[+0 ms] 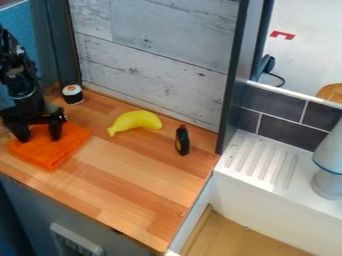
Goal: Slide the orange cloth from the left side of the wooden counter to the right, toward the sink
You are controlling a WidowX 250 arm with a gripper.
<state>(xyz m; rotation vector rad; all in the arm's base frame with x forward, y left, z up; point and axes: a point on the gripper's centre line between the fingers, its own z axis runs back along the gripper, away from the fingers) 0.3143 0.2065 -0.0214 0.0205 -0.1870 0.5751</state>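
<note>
The gripper (39,134), fingers wide apart, is at the orange cloth (59,151); from the cloth, the sushi roll (73,95) stands at one o'clock, the banana (137,121) lies toward two, the dark bottle (182,141) at three.

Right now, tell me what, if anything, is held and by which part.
Nothing looks held: the gripper stands open at the orange cloth on the counter.
</note>
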